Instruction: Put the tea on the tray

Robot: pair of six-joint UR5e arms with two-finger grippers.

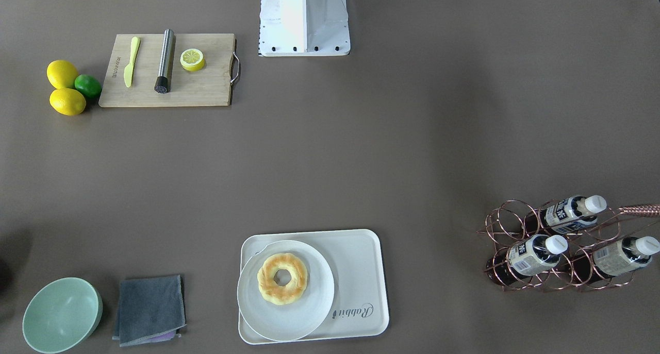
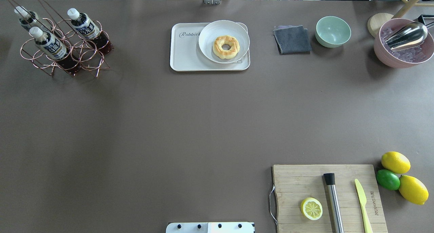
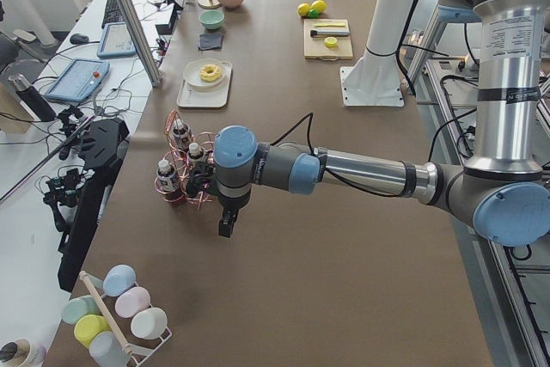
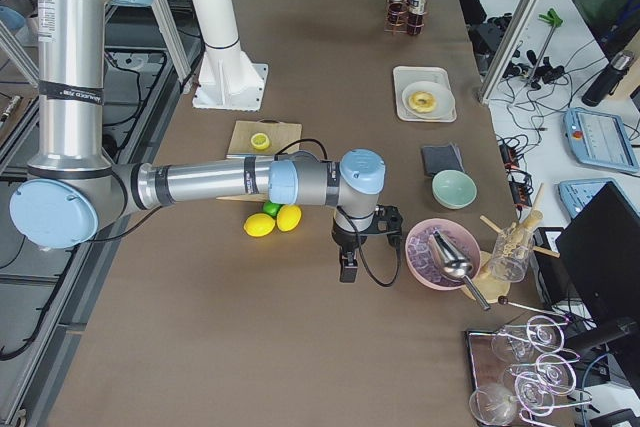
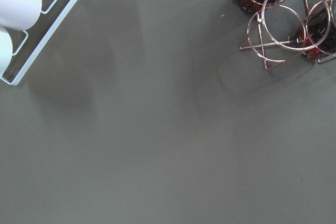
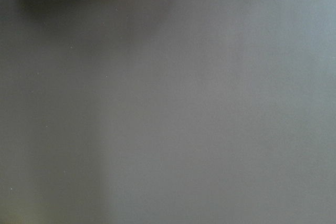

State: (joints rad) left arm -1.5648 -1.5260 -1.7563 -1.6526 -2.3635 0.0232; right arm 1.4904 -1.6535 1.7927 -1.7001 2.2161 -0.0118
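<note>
Three tea bottles with white caps lie in a copper wire rack at the table's far left; they also show in the front view. The off-white tray sits at the far middle, with its half beside the "Rabbit" script bare. My left gripper hangs over the table just beside the rack; I cannot tell whether it is open. My right gripper hangs near the pink bowl; I cannot tell its state. The left wrist view shows the rack's base.
A white plate with a donut fills the tray's right half. A grey cloth, a green bowl, and the pink bowl of ice with a scoop stand further right. A cutting board and lemons lie near right.
</note>
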